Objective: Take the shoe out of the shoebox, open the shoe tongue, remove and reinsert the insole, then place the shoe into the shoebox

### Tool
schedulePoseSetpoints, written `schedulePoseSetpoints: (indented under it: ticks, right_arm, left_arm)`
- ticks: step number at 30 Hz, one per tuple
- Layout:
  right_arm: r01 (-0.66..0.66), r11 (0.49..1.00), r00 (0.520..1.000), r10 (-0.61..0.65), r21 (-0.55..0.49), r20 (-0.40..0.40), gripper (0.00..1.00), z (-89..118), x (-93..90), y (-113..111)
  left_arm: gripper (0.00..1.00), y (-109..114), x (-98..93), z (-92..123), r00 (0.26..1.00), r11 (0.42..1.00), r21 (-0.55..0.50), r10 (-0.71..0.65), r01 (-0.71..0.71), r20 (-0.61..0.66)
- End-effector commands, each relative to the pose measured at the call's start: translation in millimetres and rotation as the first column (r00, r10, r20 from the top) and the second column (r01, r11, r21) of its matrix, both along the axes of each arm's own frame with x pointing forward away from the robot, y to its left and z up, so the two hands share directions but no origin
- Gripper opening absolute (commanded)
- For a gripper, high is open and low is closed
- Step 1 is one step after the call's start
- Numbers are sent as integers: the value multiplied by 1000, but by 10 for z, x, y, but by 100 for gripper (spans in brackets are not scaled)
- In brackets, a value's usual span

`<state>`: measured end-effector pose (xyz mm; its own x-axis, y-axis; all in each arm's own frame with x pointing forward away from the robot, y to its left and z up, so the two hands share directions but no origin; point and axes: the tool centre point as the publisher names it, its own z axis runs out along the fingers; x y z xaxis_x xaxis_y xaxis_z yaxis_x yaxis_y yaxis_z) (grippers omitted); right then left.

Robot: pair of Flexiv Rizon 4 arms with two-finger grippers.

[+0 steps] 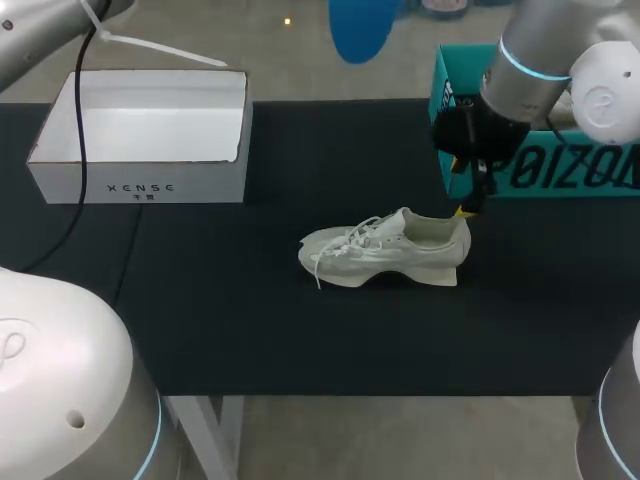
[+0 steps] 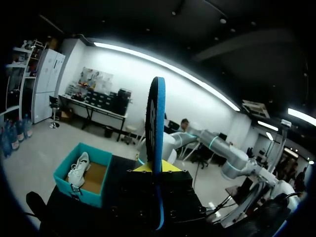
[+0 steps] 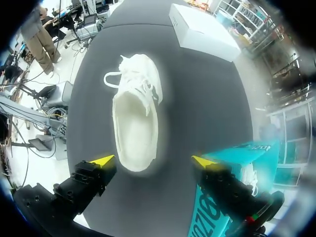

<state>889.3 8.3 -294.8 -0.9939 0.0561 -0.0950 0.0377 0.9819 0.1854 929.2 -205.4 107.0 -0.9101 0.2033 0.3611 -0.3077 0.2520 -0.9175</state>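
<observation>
The right gripper (image 3: 153, 161), fingers spread wide, is hovering just above the heel of the white lace-up sneaker (image 3: 134, 123) lying on the black table (image 1: 300, 330), while the left gripper (image 2: 154, 170) is clamping a flat blue insole (image 2: 156, 148) upright and the teal cardboard shoebox (image 2: 69, 185) is holding a second white shoe (image 2: 78, 170).

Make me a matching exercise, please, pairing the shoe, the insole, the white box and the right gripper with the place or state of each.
Things:
1. white shoe
2. blue insole
3. white box
4. right gripper

Places or states:
A. held upright in the left gripper
B. open, over the shoe's heel
C. empty, at the table's left
D. standing on the dark table, outside any box

Pairs: 1-D, 2-A, 3-C, 4-B.
</observation>
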Motion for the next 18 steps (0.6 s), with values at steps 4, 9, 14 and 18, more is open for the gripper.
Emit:
schedulePoseSetpoints:
  ticks: [4,9,14,18]
  right_arm:
    - [11,1000,1000,-11,6,-11,100,-189,87,120]
    - [23,1000,999,-23,2,-23,100,-341,93,152]
    - [43,998,998,-41,43,-42,100,-469,106,145]
    - [42,998,998,-39,52,-57,100,-566,102,200]
  left_arm:
    - [0,2,10,-3,1000,1000,0,-3,3,0]
    - [0,2,10,-3,1000,1000,0,-3,3,0]
    - [0,2,10,-3,1000,1000,0,-3,3,0]
    - [0,2,10,-3,1000,1000,0,-3,3,0]
